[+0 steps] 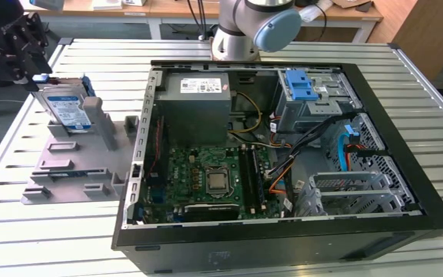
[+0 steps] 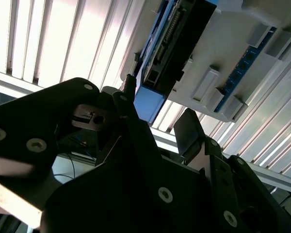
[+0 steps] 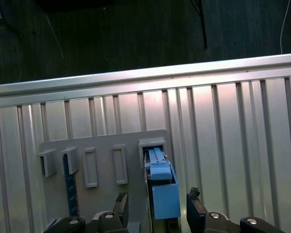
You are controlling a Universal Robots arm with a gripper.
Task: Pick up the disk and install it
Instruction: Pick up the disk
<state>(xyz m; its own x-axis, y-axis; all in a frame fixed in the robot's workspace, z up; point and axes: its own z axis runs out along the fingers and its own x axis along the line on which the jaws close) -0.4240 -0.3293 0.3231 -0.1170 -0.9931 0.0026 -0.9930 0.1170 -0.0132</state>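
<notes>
Gripper poised astride the racked disk

The disk stands on edge in a slot of the grey fixture, at nine o'clock of the open computer case in the exterior view, probably so that its blue carrier end faces up for a grasp. The arm's base sits at twelve o'clock of the case, and the wrist reaches over to ten o'clock. The fingers are spread either side of the carrier, holding nothing.

Little legible text anywhere
</notes>
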